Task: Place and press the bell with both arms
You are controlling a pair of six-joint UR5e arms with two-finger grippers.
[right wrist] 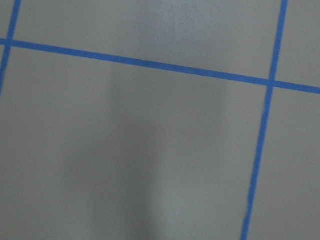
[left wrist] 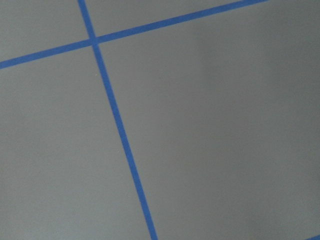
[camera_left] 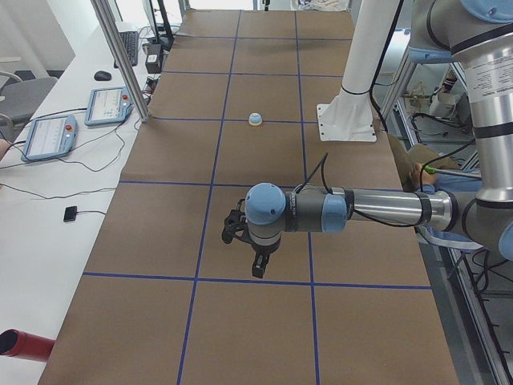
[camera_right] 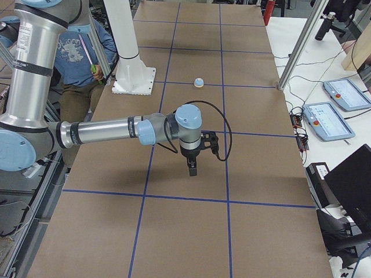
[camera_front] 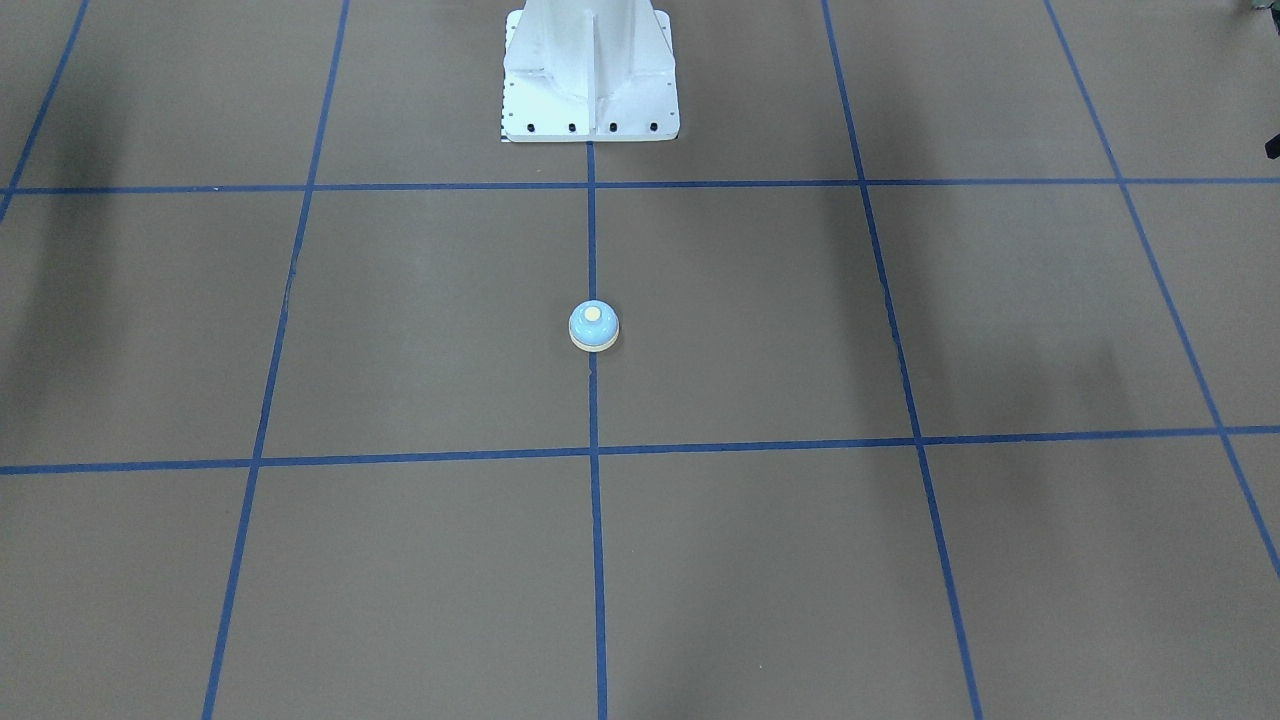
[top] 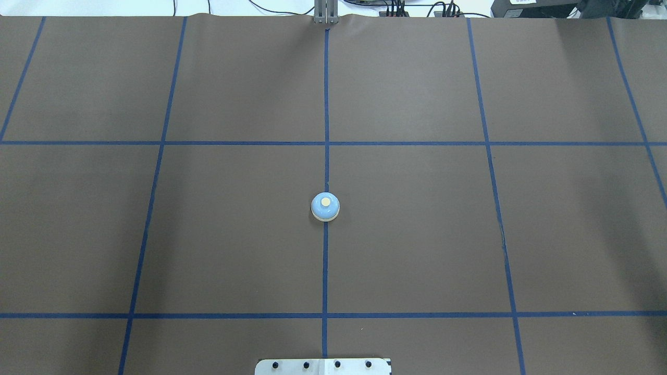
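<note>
The bell (camera_front: 594,325) stands alone on the brown table, on the blue centre tape line, in front of the white pedestal (camera_front: 590,75). It also shows in the overhead view (top: 325,207), the exterior left view (camera_left: 255,119) and the exterior right view (camera_right: 199,82). My left gripper (camera_left: 256,265) hangs over the table's left end, far from the bell. My right gripper (camera_right: 192,168) hangs over the right end, also far from it. Both point down and show only in the side views, so I cannot tell whether they are open or shut. The wrist views show only paper and tape.
Blue tape lines (top: 325,143) divide the brown table. Teach pendants (camera_left: 48,136) and cables lie on the white bench beside it; another pendant (camera_right: 327,121) shows in the exterior right view. A person in blue (camera_right: 87,52) sits behind the pedestal. A metal post (camera_left: 120,56) stands at the table's edge.
</note>
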